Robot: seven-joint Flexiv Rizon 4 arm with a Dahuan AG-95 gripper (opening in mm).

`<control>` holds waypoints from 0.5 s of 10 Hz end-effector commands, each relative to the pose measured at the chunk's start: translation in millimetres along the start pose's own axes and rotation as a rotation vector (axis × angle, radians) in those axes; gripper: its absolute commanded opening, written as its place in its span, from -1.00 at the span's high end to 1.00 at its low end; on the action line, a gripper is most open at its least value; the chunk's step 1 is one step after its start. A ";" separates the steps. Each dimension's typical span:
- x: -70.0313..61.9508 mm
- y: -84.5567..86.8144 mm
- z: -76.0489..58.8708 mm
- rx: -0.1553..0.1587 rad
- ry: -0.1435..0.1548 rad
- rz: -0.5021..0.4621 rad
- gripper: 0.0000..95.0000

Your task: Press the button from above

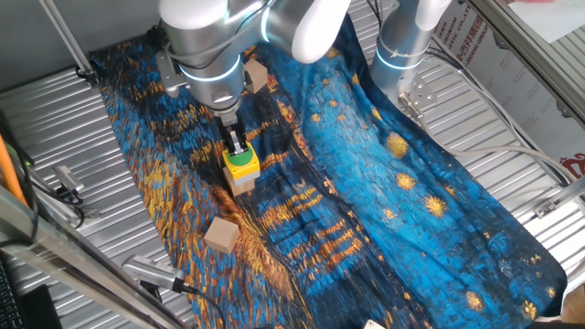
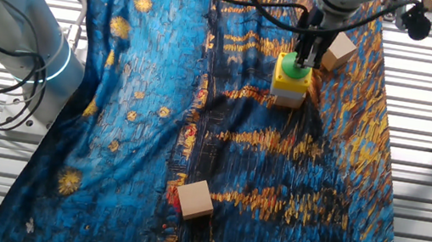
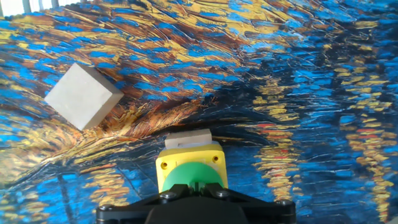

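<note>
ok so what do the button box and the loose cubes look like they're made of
The button: glossy moulded plastic by its look, green cap, yellow housing, pale grey base. The cubes: probably unfinished wood, matte tan with square edges. The cloth under them: printed fabric, visibly creased.

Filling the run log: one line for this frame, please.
phase: press from above | gripper: over green button, contact unclear | fingers: state unclear | button box: upright on wooden cube | other wooden cubes: apart, untouched

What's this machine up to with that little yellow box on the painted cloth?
The robot arm has its gripper right over the button, a green cap on a small yellow box, meeting it from above. Whether it is pressed in yet cannot be told. The box stands on a wooden cube on a blue and gold cloth. Two other plain wooden cubes, one near and one farther off, lie untouched.
</note>
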State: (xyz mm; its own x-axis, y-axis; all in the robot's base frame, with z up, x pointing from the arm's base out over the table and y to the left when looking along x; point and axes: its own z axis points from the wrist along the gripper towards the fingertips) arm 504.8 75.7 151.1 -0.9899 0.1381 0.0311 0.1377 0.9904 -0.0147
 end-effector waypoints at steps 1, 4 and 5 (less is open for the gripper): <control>5.1 0.1 3.1 0.046 0.019 -0.038 1.00; 12.1 -3.2 -19.2 -0.015 0.050 -0.063 1.00; 12.6 -3.4 -20.4 -0.017 0.052 -0.069 1.00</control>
State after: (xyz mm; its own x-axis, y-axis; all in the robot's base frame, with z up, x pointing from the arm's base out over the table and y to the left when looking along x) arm 493.0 74.9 171.2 -0.9939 0.0615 0.0910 0.0587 0.9977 -0.0337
